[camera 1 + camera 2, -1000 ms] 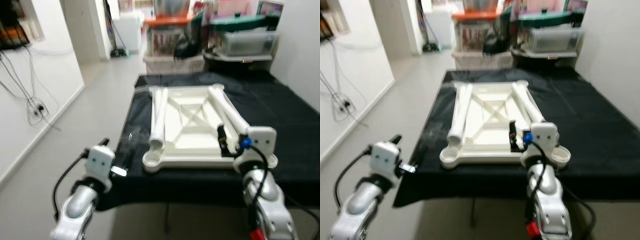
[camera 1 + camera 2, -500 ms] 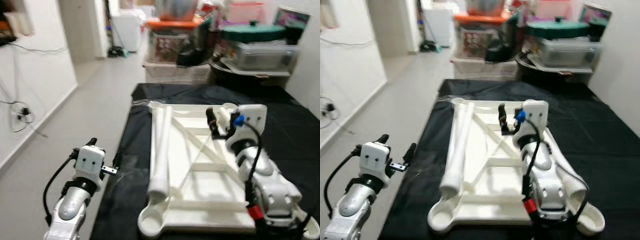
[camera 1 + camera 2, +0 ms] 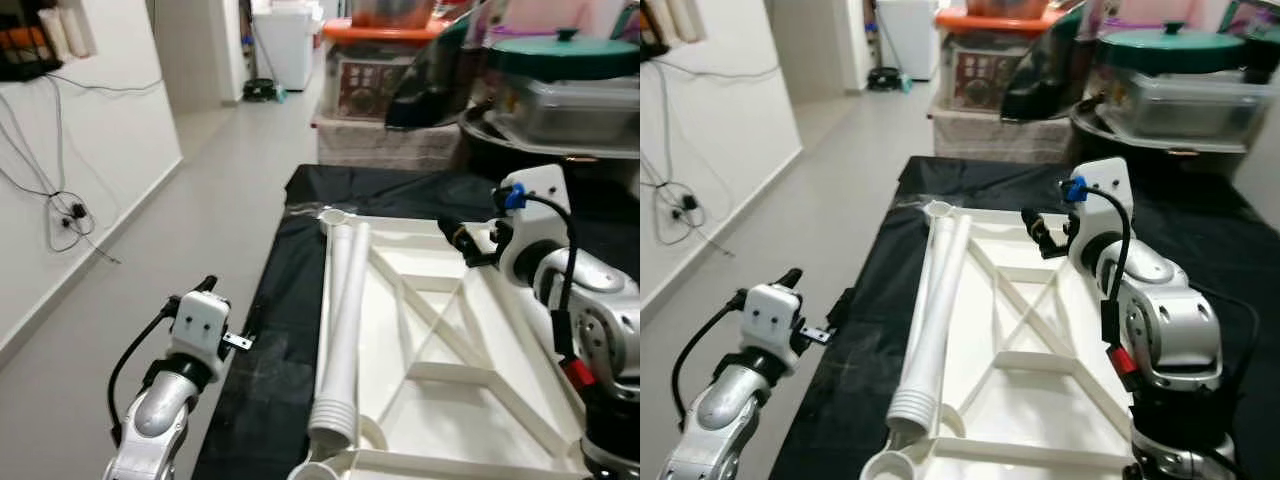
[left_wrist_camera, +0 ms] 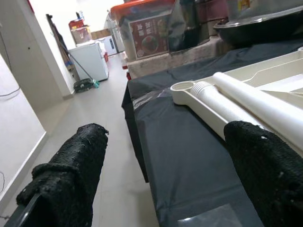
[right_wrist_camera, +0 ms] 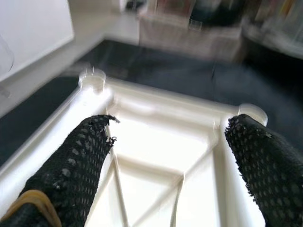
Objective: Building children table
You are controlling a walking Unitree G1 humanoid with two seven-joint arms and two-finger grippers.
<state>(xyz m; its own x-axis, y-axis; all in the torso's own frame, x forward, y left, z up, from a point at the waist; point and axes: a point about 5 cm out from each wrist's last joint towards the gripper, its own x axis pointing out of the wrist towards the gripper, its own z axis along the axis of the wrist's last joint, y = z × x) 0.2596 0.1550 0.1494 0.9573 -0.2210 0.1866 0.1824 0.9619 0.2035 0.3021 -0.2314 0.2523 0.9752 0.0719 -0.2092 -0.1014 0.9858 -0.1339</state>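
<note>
White plastic tabletop (image 3: 440,340) lies underside-up on the black cloth (image 3: 270,350), a loose leg (image 3: 340,330) resting along its left rail. We judge a careless sweep could roll that leg off. Right gripper (image 3: 1052,238) hovers spread and empty above the far end; left gripper (image 4: 161,179), also spread, holds nothing beside the near-left table edge.

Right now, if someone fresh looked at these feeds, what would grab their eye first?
The white upside-down tabletop with its crossed ribs, lying on the black-covered table. A white table leg lies along its left side. The right gripper hovers open over the tabletop's far end, while the left gripper hangs open off the table's left edge.
</note>
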